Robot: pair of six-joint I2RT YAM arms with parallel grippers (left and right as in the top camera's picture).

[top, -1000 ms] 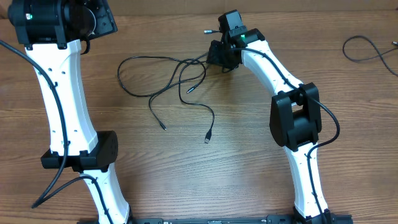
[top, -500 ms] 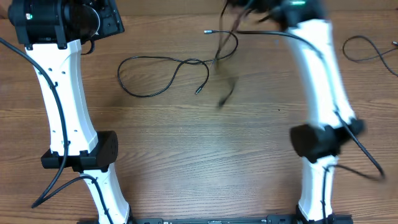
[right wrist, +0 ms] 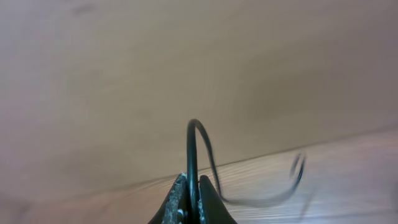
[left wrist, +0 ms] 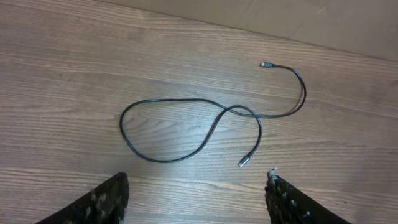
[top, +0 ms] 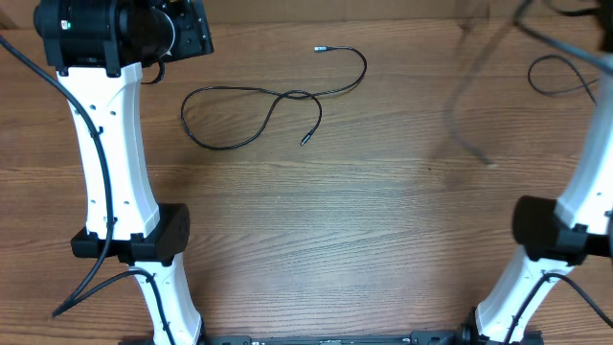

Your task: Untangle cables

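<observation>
One thin black cable (top: 239, 88) lies in a loose loop on the wooden table, its plug ends at the top middle and just below the crossing. In the left wrist view this cable (left wrist: 168, 160) sits beyond my left gripper (left wrist: 196, 177), which hangs open above it with nothing between its fingers. A second cable (right wrist: 192, 143) stands pinched between the shut jaws of my right gripper (right wrist: 192, 180) and arcs up, then trails down to the right. From overhead that cable (top: 467, 134) is a blurred streak in the air at the right. The right gripper itself is not clear there.
Another black cable (top: 554, 75) curls at the far right edge of the table. My left arm (top: 105, 144) stands along the left side and my right arm (top: 575, 211) along the right edge. A cardboard-coloured strip borders the table's far side.
My right arm swung from the tangle in the middle up and far to the right, pulling one cable out with it. A single cable stays in the middle of the table. The left gripper edged right.
</observation>
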